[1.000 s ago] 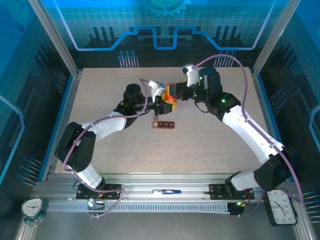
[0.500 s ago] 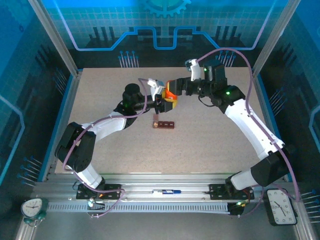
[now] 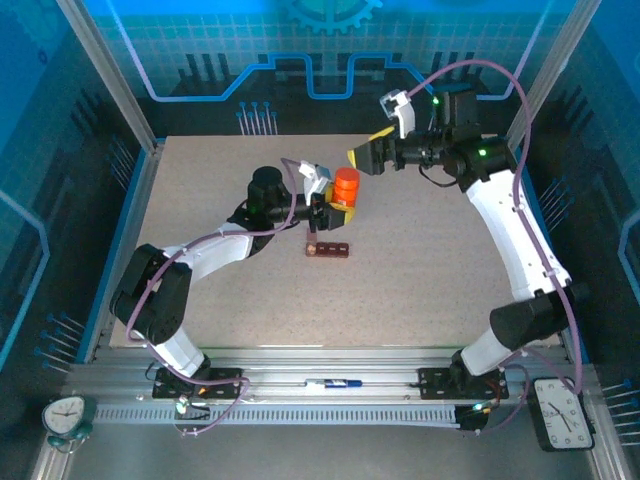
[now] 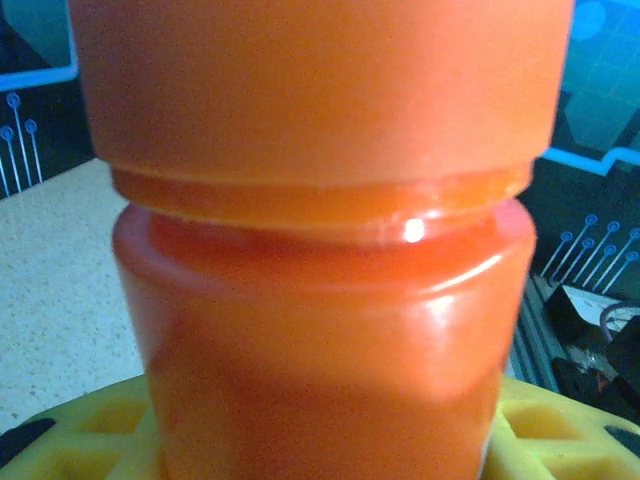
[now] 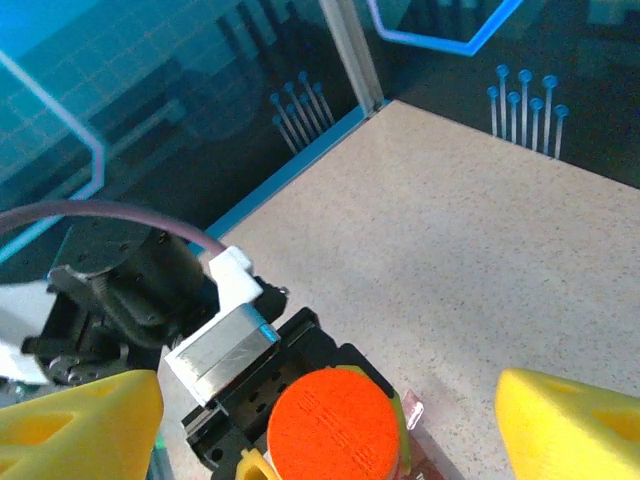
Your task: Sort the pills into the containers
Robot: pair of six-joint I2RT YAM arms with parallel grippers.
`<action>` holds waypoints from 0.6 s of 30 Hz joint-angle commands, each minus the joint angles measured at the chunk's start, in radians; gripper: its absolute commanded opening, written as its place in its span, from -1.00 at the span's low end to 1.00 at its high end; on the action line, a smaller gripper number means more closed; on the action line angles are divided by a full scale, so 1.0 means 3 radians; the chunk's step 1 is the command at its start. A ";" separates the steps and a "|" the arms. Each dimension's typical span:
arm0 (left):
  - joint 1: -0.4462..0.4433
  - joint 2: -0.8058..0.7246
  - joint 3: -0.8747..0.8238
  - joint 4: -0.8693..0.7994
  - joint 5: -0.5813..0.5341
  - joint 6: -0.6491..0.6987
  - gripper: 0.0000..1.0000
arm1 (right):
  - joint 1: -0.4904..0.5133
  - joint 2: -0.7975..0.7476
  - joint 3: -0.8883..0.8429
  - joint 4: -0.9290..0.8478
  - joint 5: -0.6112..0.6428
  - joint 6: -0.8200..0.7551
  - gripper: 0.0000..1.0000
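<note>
we pinched the orange bottle (image 3: 346,186) upright in our left gripper (image 3: 338,206); our spread right gripper (image 3: 366,153) needed centring over the cap (image 5: 332,425) below it.

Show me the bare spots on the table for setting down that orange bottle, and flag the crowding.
Free: the broad table stretch between the containers and the near edge; also the far left corner. Crowded: mid-table, where the left gripper holds the orange bottle behind the containers, the open right gripper nearby.
</note>
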 commanded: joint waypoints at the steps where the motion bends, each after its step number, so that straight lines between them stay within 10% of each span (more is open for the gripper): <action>1: 0.0021 -0.0122 0.0178 -0.0361 0.0222 0.0284 -0.65 | 0.0025 0.0196 0.0265 -0.0785 -0.0185 -0.0550 0.74; 18: 0.0034 -0.0157 0.0207 -0.0564 0.0293 0.0380 -0.66 | 0.0194 0.0412 0.0342 -0.1139 -0.0035 -0.0790 0.70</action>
